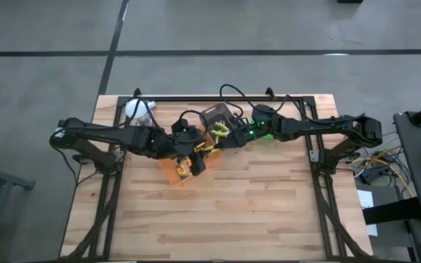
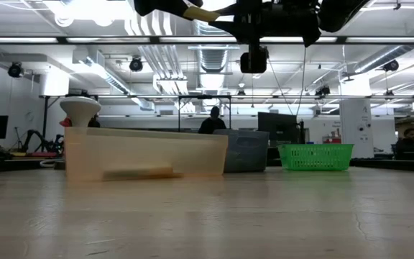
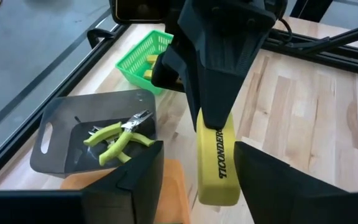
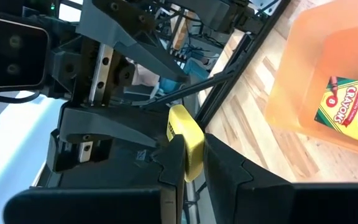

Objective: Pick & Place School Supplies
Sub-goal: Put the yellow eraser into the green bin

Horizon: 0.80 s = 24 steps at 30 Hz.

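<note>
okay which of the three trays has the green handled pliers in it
The black tray, the dark solid-walled one with a cutout handle. The pliers lie inside it. The green mesh tray sits beyond it and the orange tray holds a crayon box.

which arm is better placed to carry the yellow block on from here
Right, probably. The right gripper is shut on the yellow block, while the left gripper has its fingers spread on either side of it, apparently not gripping. Both hang above the orange tray.
</note>
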Motion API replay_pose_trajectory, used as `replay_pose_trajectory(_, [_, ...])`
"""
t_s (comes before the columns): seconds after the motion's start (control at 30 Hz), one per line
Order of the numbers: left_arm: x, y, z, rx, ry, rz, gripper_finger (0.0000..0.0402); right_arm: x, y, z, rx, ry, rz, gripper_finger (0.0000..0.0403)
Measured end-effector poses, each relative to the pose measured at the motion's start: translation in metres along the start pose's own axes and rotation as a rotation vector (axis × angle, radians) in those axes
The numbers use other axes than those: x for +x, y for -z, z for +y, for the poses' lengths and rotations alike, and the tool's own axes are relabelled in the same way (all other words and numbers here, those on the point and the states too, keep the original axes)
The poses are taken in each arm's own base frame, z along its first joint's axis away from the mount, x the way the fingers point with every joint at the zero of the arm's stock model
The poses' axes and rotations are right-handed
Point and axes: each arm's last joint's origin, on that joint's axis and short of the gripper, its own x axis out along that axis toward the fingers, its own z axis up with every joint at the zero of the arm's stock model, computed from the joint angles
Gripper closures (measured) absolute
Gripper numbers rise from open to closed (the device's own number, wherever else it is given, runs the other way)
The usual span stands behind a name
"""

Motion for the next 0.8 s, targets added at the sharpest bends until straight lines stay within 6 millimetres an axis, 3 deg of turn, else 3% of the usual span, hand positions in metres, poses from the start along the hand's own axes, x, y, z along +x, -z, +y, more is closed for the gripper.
replay_pose_trajectory(0.47, [0.0001,-0.0003,0.0011,0.0,-0.038,-0.014,0.0151,-0.0001,-0.0001,0.0001,-0.001,-0.001,-0.001,0.036])
replay_pose_trajectory(0.8, [-0.0006,-0.0004,0.0015,0.003,-0.039,-0.013,0.0147,-0.0002,-0.0003,0.0001,0.003,0.0,-0.003,0.036])
